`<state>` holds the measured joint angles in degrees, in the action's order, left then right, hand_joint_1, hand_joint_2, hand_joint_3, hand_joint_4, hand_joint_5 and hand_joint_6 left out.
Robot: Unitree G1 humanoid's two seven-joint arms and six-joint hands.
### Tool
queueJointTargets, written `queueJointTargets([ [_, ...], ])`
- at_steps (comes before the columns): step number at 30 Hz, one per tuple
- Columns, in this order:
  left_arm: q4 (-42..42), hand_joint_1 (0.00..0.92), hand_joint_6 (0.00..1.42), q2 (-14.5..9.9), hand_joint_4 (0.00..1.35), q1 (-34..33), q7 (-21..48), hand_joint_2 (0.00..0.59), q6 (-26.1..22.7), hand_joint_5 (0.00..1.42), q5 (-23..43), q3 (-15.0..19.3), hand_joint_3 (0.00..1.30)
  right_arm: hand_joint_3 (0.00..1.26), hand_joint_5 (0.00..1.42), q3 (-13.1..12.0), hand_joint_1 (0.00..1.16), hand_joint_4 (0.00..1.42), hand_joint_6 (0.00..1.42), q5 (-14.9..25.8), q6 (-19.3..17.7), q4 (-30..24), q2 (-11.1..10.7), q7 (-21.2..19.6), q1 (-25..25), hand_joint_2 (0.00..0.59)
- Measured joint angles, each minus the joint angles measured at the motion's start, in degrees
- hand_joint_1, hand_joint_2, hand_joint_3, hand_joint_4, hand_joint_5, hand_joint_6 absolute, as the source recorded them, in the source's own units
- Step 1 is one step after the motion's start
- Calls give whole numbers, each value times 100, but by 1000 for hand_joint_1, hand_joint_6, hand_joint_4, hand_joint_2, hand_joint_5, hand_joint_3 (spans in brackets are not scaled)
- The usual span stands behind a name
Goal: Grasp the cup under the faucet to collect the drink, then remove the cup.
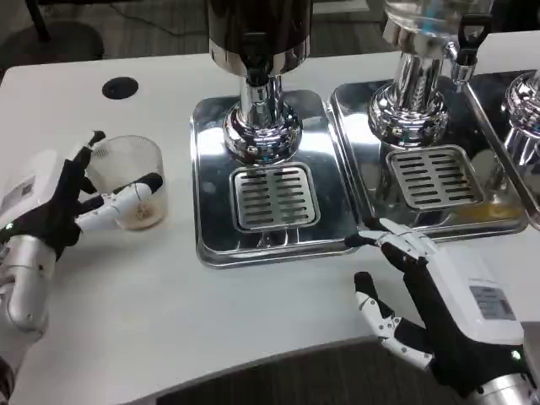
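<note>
Translucent plastic cup (pixel 132 179); glossy metal trays (pixel 211 228)

Left hand (pixel 59 207): white back plate carrying a small printed label, black palm, fingers segmented in white and black. Silver cylindrical forearm (pixel 24 291) noted behind it. Right hand (pixel 439 308): same white-and-black build, grey rectangular label on back plate.
</note>
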<state>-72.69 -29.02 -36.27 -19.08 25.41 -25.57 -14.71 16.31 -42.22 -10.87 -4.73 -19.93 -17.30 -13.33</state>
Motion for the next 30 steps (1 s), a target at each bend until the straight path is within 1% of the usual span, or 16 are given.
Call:
queueJointTargets([
  [2,0,262,628,-5,198,-3,7,69,-7,420,0,-11,124,348,184,-1,452,174,374,38,-25,0,1,14,0,500],
  [4,1,332,639,-7,208,-12,15,83,-12,430,-2,-28,133,348,185,-8,454,174,377,99,-85,-1,1,26,-1,499],
  [7,4,360,660,-15,208,-18,15,82,-17,439,-6,-64,134,348,193,-25,458,177,392,127,-143,-2,1,34,-2,498],
  [10,14,368,688,-22,216,-20,15,83,-17,463,-8,-103,139,352,194,-43,460,181,394,178,-161,-2,4,40,-7,498],
  [13,24,364,719,-24,227,-20,15,94,-14,477,-2,-121,152,355,194,-108,461,182,395,444,-172,-2,76,120,-51,498],
  [14,25,370,788,-24,268,-19,14,114,-1,525,3,-121,186,356,194,-136,462,183,396,479,-172,-1,97,137,-64,498],
  [15,25,373,835,-24,293,-18,10,130,14,560,4,-121,209,359,203,-148,463,184,398,483,-172,-2,98,141,-68,498],
  [18,25,370,908,-22,350,12,-38,160,100,618,10,-116,267,360,207,-161,464,185,399,480,-173,-9,98,170,-86,498],
  [22,25,364,1020,-20,427,61,-128,178,230,707,9,-108,348,361,209,-174,465,187,400,482,-174,-12,105,181,-112,498],
  [27,22,359,1058,-12,461,97,-190,191,288,744,9,-90,379,361,209,-199,466,187,401,484,-175,-23,112,198,-126,498],
  [30,20,357,1165,-12,529,113,-271,197,306,834,9,-70,431,361,210,-200,467,187,403,478,-179,-25,113,198,-134,498],
])
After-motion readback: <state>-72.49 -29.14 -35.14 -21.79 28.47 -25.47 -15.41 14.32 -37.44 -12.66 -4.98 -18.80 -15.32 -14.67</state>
